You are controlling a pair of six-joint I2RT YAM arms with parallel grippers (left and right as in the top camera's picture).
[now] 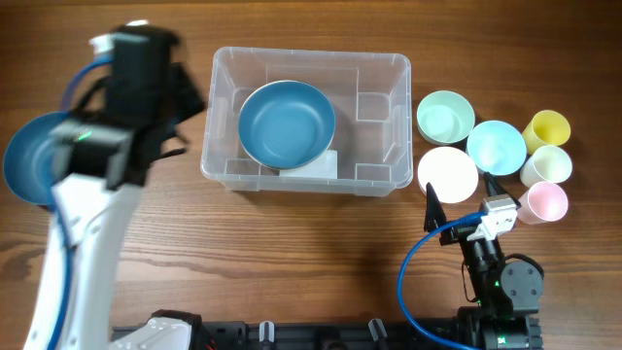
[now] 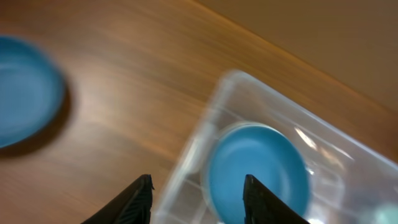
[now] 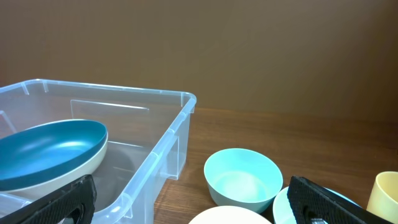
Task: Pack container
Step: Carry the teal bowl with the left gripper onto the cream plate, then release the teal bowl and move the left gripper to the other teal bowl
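Observation:
The clear plastic container (image 1: 381, 86) stands at the table's middle, with a dark blue bowl (image 1: 288, 123) lying in it. A second dark blue bowl (image 1: 27, 167) lies on the table at the far left, partly under my left arm. My left gripper (image 1: 183, 95) is open and empty, blurred, just left of the container. In the left wrist view the jaws (image 2: 198, 186) straddle the container's near rim (image 2: 200, 134), with the bowl inside (image 2: 258, 171) and the left bowl (image 2: 22, 90) in sight. My right gripper (image 1: 461, 197) is open and empty by the bowls on the right.
Right of the container stand a mint bowl (image 1: 445, 117), a light blue bowl (image 1: 496, 146), a white bowl (image 1: 447, 173), a yellow cup (image 1: 546, 129), a pale green cup (image 1: 546, 165) and a pink cup (image 1: 542, 202). The right wrist view shows the container wall (image 3: 177, 134) and the mint bowl (image 3: 242, 177).

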